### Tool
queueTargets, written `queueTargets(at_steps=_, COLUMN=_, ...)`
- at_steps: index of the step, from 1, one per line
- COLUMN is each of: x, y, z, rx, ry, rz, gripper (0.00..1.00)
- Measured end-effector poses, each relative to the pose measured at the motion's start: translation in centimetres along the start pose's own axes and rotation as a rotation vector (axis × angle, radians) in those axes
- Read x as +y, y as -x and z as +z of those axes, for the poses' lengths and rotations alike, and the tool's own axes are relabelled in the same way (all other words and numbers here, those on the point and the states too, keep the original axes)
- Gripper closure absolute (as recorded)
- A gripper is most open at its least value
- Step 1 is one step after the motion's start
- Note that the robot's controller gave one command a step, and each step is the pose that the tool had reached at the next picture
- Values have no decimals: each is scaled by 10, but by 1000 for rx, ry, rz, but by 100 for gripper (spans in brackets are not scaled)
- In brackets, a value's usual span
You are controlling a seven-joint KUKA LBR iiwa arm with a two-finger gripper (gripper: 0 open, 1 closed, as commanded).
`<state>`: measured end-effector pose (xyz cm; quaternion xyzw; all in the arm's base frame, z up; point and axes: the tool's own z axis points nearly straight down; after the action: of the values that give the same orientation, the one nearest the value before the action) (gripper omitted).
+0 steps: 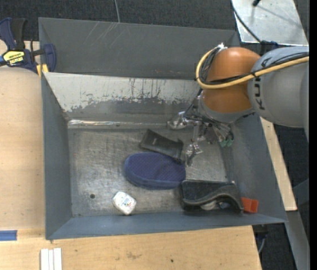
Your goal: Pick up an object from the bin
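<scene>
End effector sits low in the bin, right of the middle of the floor and a little toward the far wall. From this angle I cannot tell whether it is set wide or narrow, and I see nothing held in it.

Closest to it is a flat black slab near the middle of the floor. Its long axis runs slantwise, from the far-left down toward the near-right. The slab's right end lies just beside the tip, perhaps touching; I can't separate the two. So the slab lies to the left of the tip, and the tip is at the slab's end, not over its middle. As I read it, the coming move turns on that offset: a grip would have to cross the slab's short width, not run along its length.

Just nearside of the slab lies a blue oval pad, and the two look to overlap at the pad's far edge. A black shoe-like thing lies along the near wall toward the right corner, with an orange bit at its right end. A small white lump sits near the near wall, left of the middle, well apart from the tip.
</scene>
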<state>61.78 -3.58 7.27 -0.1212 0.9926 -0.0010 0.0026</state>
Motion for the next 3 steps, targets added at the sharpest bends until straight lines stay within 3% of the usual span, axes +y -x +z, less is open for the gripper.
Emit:
queueTargets(at_steps=1, x=67, y=11, z=-3, rx=-6, ry=-1, rz=-379, gripper=0)
queueTargets(at_steps=2, x=67, y=15, z=-6, rx=-18, ry=-1, rz=-376, gripper=100)
queueTargets(at_steps=3, x=41, y=15, z=-100, rx=-8, ry=-2, rz=-395, gripper=100)
